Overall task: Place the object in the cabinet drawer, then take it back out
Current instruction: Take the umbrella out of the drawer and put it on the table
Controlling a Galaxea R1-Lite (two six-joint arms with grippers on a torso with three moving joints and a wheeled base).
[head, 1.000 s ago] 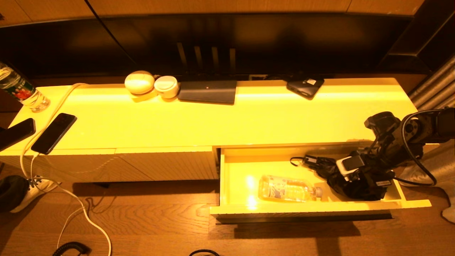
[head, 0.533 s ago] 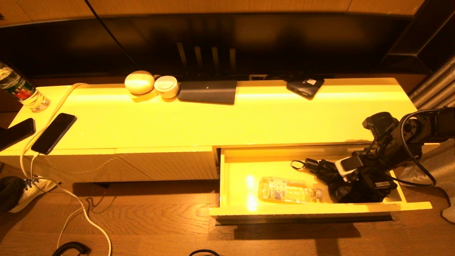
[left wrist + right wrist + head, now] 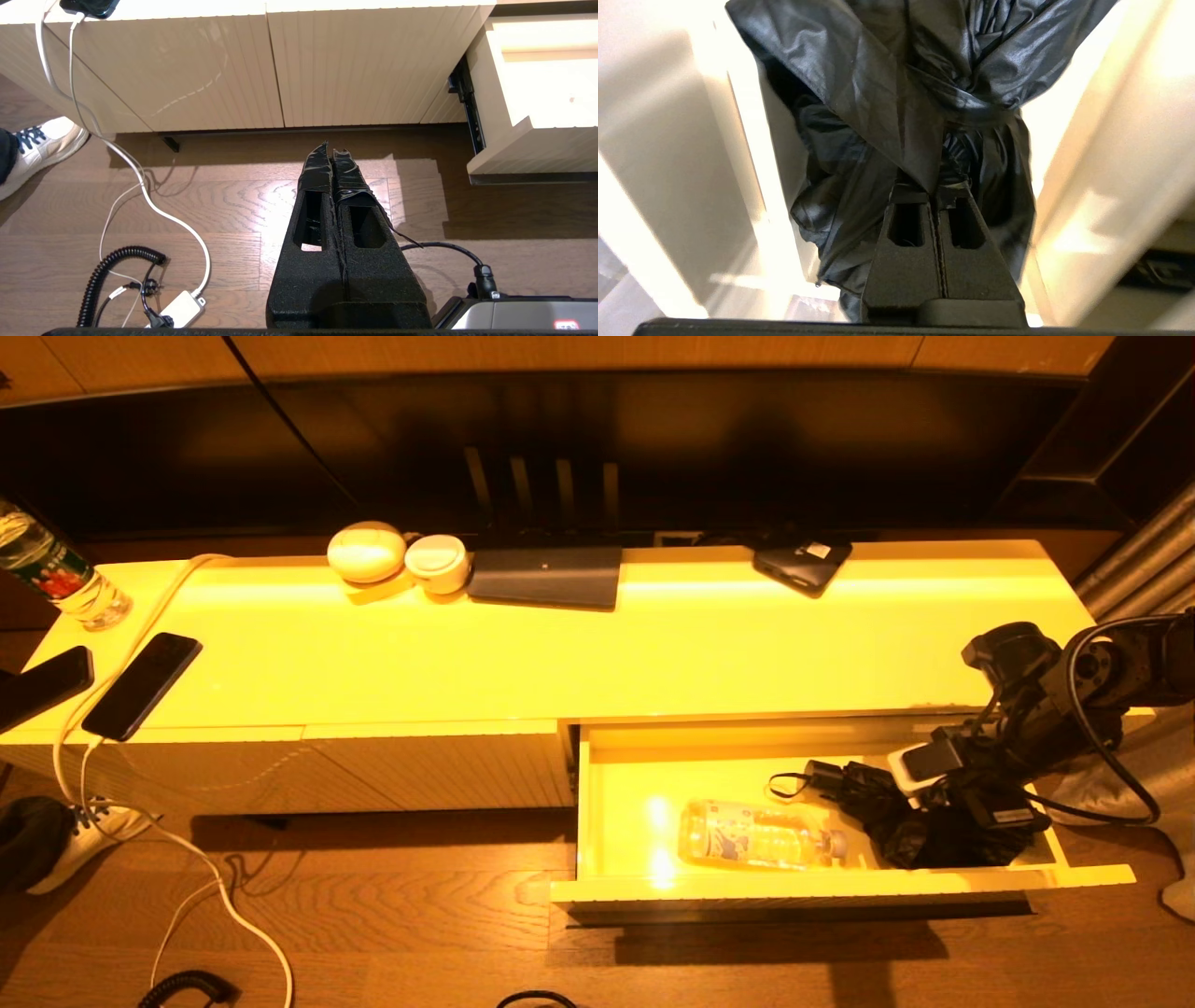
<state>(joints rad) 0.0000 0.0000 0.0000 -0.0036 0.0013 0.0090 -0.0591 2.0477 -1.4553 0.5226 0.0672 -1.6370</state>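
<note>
The left hand (image 3: 332,154) hangs parked over the wooden floor (image 3: 233,200), fingers pressed together on nothing. On the bench (image 3: 560,653), two phones (image 3: 140,686) lie at nine o'clock. The cabinet drawer (image 3: 840,887) stands pulled open at four o'clock; a plastic bottle (image 3: 756,833) lies on its side inside. At three o'clock of the bottle sits a folded black umbrella (image 3: 896,812), or so it appears, with the right hand (image 3: 933,191) pinched tight on its fabric.
</note>
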